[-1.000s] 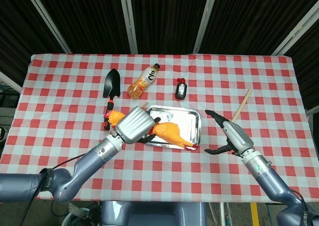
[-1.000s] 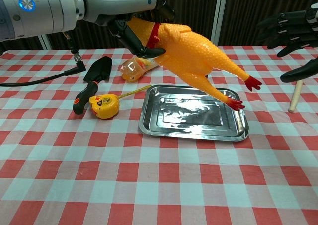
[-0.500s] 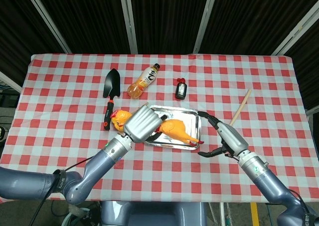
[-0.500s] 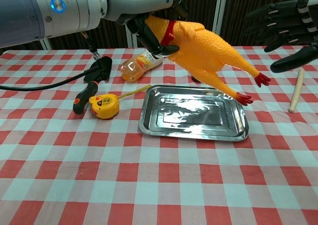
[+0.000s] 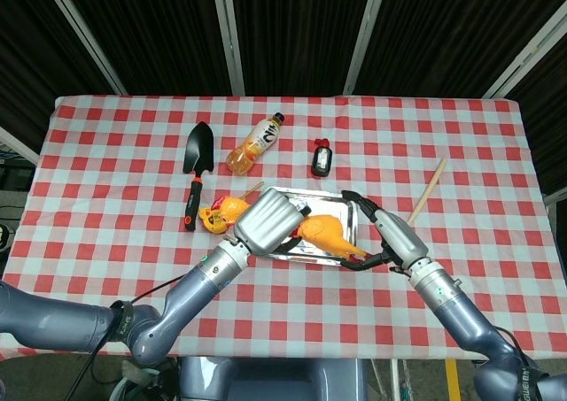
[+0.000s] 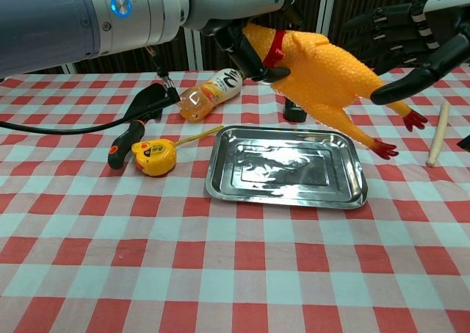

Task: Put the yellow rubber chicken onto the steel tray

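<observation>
The yellow rubber chicken point(image 6: 330, 67) hangs in the air, tilted, its red feet pointing down to the right past the tray's right edge. My left hand point(image 6: 248, 45) grips it at the neck, by the red collar. From the head view the chicken point(image 5: 324, 236) lies over the right part of the steel tray point(image 5: 312, 199). The steel tray point(image 6: 283, 173) sits bare on the checkered cloth below. My right hand point(image 6: 408, 45) is open with fingers spread, close beside the chicken's legs; in the head view the right hand point(image 5: 391, 238) is at the tray's right edge.
An orange juice bottle point(image 5: 255, 144) and a black trowel point(image 5: 197, 151) lie behind the tray. A yellow tape measure point(image 6: 150, 156) sits left of it. A small dark bottle point(image 5: 322, 160) stands behind, and a wooden stick point(image 5: 428, 187) lies to the right.
My left hand has carried the chicken to the right, so its feet now hang past the tray's right edge. My right hand has moved left, up to the chicken's legs.
</observation>
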